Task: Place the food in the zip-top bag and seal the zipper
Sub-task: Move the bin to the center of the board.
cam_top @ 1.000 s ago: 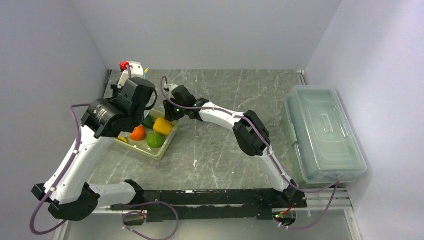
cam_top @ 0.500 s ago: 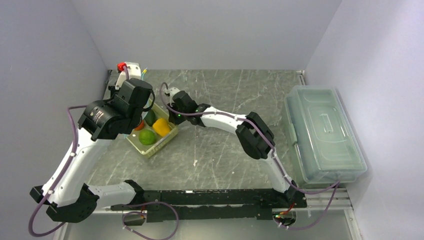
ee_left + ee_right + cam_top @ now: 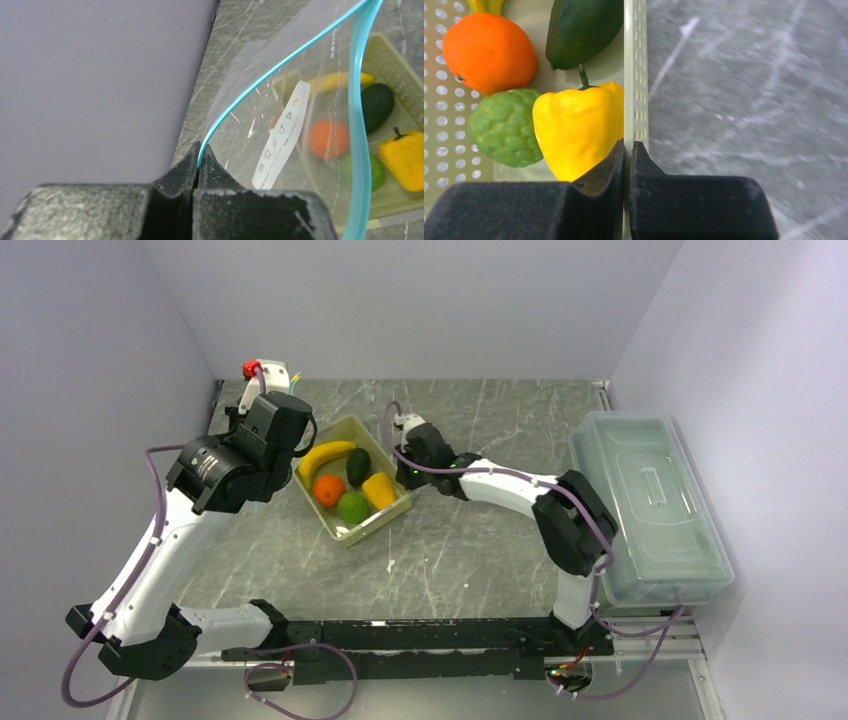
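The food lies in a pale perforated basket [image 3: 372,528]: a banana [image 3: 325,452], an orange round fruit [image 3: 489,52], a dark green avocado [image 3: 581,30], a bumpy green ball [image 3: 504,127] and a yellow pepper [image 3: 576,125]. My right gripper [image 3: 628,147] is shut on the basket's right wall [image 3: 635,75], beside the pepper. My left gripper [image 3: 200,156] is shut on the light-blue zipper [image 3: 357,125] at one corner of the clear zip-top bag [image 3: 250,110]. The bag hangs with its mouth gaping, left of the basket. The food shows through its plastic.
A large clear lidded box [image 3: 648,505] stands along the right wall. A small white part with a red plug [image 3: 262,372] sits at the end of the left arm. The left wall runs close beside the left arm [image 3: 215,475].
My right gripper has shut on the basket's wall and dragged the basket to the right and a little back. The left arm still holds the bag, barely moved.
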`<state>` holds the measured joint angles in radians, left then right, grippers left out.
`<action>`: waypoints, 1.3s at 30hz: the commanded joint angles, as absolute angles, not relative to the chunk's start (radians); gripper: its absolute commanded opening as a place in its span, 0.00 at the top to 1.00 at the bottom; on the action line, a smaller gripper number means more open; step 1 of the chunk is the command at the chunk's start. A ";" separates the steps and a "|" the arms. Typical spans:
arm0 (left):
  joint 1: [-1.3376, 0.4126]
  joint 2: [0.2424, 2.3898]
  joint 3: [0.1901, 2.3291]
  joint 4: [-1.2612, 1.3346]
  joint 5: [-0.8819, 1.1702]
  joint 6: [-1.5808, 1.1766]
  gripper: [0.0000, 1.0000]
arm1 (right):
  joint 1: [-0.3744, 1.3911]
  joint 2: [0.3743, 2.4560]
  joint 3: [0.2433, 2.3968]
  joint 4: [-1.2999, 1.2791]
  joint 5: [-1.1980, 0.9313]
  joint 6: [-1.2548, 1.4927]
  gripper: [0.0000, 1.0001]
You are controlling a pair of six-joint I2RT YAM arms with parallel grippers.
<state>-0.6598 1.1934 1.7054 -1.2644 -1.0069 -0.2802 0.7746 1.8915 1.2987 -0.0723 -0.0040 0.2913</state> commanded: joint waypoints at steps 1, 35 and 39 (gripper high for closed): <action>-0.656 1.203 1.692 -1.180 -1.007 -0.270 1.00 | 0.716 1.752 1.195 -0.005 0.035 0.315 1.00; -0.656 1.254 1.525 -0.924 -0.707 -0.182 1.00 | 0.465 1.269 0.687 -0.171 0.126 0.380 0.95; -0.656 1.252 1.483 -0.883 -0.710 -0.167 1.00 | 0.463 1.262 0.684 -0.173 0.127 0.380 0.83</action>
<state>-0.6598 1.2598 1.5066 -0.9630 -0.7223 -0.2001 0.4744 1.2724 0.6930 -0.1680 0.0826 0.3607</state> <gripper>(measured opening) 0.012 0.112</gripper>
